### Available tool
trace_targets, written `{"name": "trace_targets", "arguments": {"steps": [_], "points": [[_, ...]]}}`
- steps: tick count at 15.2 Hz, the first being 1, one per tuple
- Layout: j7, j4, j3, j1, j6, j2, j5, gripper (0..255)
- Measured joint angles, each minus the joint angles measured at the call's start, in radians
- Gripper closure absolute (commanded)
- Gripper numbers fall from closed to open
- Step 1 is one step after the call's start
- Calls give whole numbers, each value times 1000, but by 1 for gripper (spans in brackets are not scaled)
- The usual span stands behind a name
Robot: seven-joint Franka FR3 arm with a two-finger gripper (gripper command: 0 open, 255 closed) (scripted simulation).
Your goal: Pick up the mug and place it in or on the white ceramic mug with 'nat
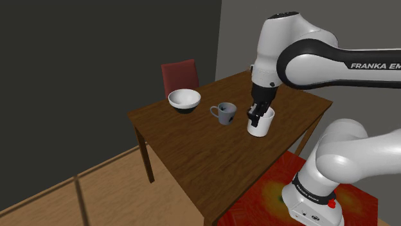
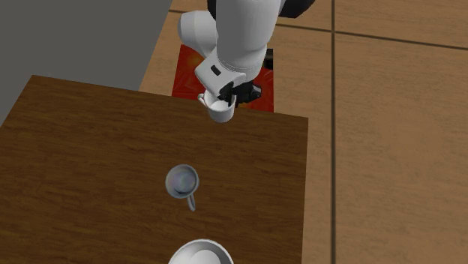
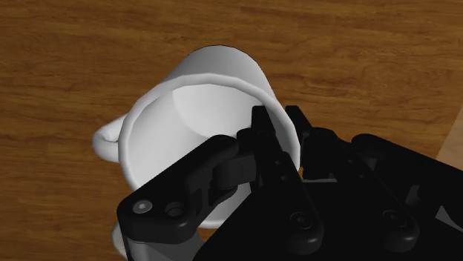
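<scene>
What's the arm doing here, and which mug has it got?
The Franka arm has its tool down on the white mug, near the edge of the wooden table. The tool clasps the mug's wall at the rim, one side inside and one outside. I cannot tell whether the mug has left the table yet. The grey mug and the white bowl stand apart from it, untouched.

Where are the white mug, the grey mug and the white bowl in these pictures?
white mug (image 1: pixel 264 130): shoulder view, on its outer wall, below the rim.
grey mug (image 1: pixel 228 117): shoulder view, on its side wall, beside the handle.
white bowl (image 1: pixel 184 96): shoulder view, on its inner surface.
</scene>
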Motion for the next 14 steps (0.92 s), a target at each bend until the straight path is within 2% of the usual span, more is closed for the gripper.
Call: {"name": "trace_targets", "arguments": {"steps": [6, 10, 14], "points": [[-5, 80, -15, -8, -72, 8, -14, 255], [-40, 143, -42, -44, -27, 116, -49, 255], [-87, 250, -78, -89, 25, 274, -95, 255]]}}
